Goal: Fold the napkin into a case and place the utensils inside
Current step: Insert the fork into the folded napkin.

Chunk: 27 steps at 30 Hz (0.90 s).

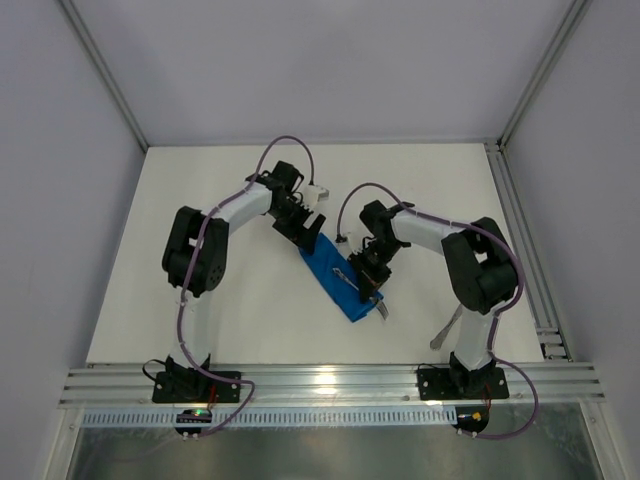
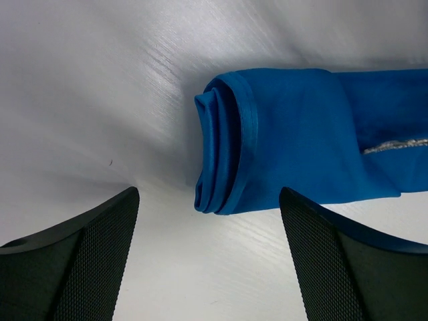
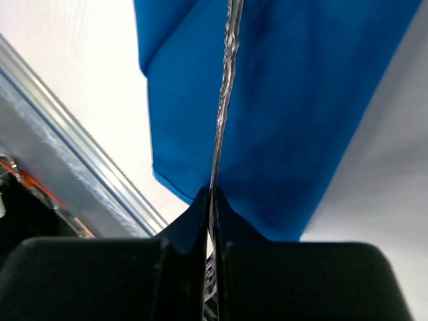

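The napkin [image 1: 335,280] is bright blue and folded into a narrow case lying diagonally at mid-table. My left gripper [image 1: 303,228] is at its far end, open. In the left wrist view the case's layered end [image 2: 227,147] lies just ahead of the left gripper [image 2: 208,195], between the wide-apart fingers [image 2: 100,261] and untouched. A silver strip [image 2: 394,146] shows on the cloth farther along. My right gripper [image 1: 372,288] is over the near end, shut on a slim silver utensil [image 3: 225,100] that runs forward over the blue cloth [image 3: 294,100]. A second utensil [image 1: 446,328] lies on the table by the right arm.
An aluminium rail [image 1: 330,385] runs along the table's near edge and appears close by in the right wrist view [image 3: 80,160]. More rails [image 1: 520,250] line the right side. Grey walls enclose the white table [image 1: 200,200].
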Available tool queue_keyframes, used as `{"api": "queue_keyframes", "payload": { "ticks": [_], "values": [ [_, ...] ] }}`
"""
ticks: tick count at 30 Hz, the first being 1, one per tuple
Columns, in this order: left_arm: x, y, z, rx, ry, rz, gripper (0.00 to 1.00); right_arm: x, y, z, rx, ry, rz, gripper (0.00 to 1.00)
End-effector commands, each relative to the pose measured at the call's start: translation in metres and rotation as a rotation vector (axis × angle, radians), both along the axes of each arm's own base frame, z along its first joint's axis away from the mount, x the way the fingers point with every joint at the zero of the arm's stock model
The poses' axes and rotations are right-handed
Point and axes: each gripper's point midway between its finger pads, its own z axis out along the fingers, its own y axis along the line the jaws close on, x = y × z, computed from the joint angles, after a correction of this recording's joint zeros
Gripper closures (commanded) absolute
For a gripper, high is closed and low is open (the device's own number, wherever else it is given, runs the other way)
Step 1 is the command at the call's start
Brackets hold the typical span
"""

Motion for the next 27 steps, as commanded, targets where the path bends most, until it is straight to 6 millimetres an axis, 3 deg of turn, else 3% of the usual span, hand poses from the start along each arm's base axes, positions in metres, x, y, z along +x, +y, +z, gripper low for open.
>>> {"api": "queue_keyframes", "payload": {
  "ticks": [1,7,16,22,27],
  "values": [
    [0.014,-0.010,0.014,-0.029,-0.078,-0.006,0.14,-0.020,0.011,0.028,0.088,0.092,-0.039,0.96],
    [0.007,-0.013,0.011,-0.043,-0.075,-0.029,0.24,-0.023,0.010,0.023,0.087,0.139,-0.070,0.96],
    [0.005,-0.015,0.014,-0.059,-0.097,-0.046,0.41,0.003,0.008,0.014,0.052,0.147,-0.178,0.96],
    [0.006,-0.014,0.010,-0.051,-0.096,-0.043,0.47,-0.003,0.003,0.009,0.030,0.185,-0.170,0.96],
    [0.002,-0.018,0.010,-0.070,-0.094,-0.063,0.49,0.008,0.013,0.006,0.055,0.202,-0.178,0.96]
  ]
}}
